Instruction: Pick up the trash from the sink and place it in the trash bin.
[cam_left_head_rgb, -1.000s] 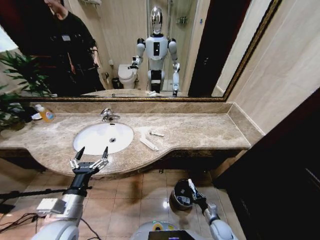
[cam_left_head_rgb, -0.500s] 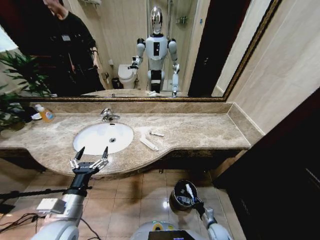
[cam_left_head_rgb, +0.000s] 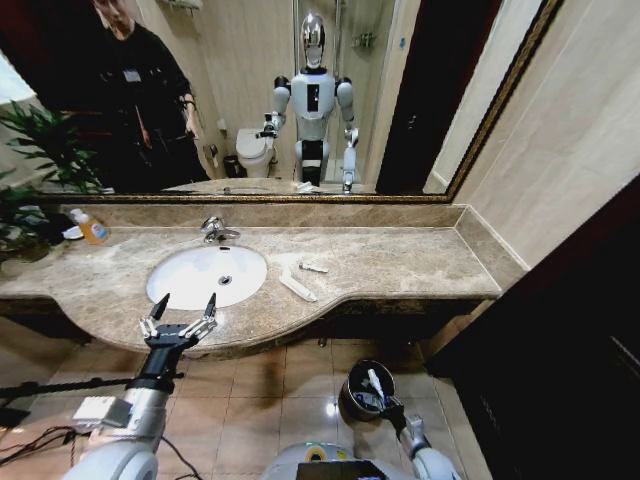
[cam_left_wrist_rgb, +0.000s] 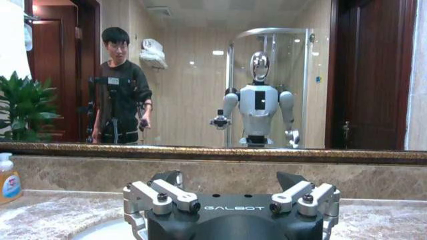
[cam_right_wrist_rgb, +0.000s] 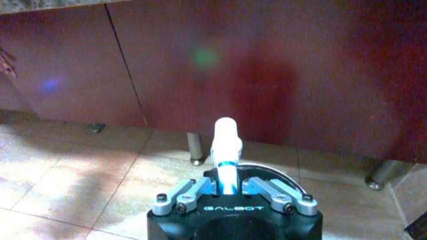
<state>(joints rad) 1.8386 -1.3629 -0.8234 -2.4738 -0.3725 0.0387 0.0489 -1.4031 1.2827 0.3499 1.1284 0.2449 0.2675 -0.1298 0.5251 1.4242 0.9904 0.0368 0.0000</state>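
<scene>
The brown marble counter (cam_left_head_rgb: 400, 262) ran wide across the room, with the white sink (cam_left_head_rgb: 190, 275) set toward its left and a chrome faucet (cam_left_head_rgb: 214, 230) at its far rim. The bowl looked bare. Two pieces of trash lay on the marble just right of the basin: a long thin white packet (cam_left_head_rgb: 296, 287) and, beyond it, a small white sachet (cam_left_head_rgb: 313, 267). A white-capped soap bottle (cam_left_head_rgb: 92, 229) stood far left by the mirror.

Down on the tiled floor, near and to the right, sat the trash bin (cam_left_head_rgb: 356, 396), dark and shiny. The right gripper (cam_left_head_rgb: 384, 398) hung at its rim, fingers pinching a white tube (cam_right_wrist_rgb: 225, 145) with blue print, the tube pointing out over the bin's mouth.

The left gripper (cam_left_head_rgb: 180, 316) hovered at the near edge of the counter in front of the basin, its fingers spread and holding nothing.

To my eye the drop was the step in hand. It would go best with the tube fully over the liner, clear of the rim, before the fingers part; a tube that light could bounce off the metal edge onto the tiles.
</scene>
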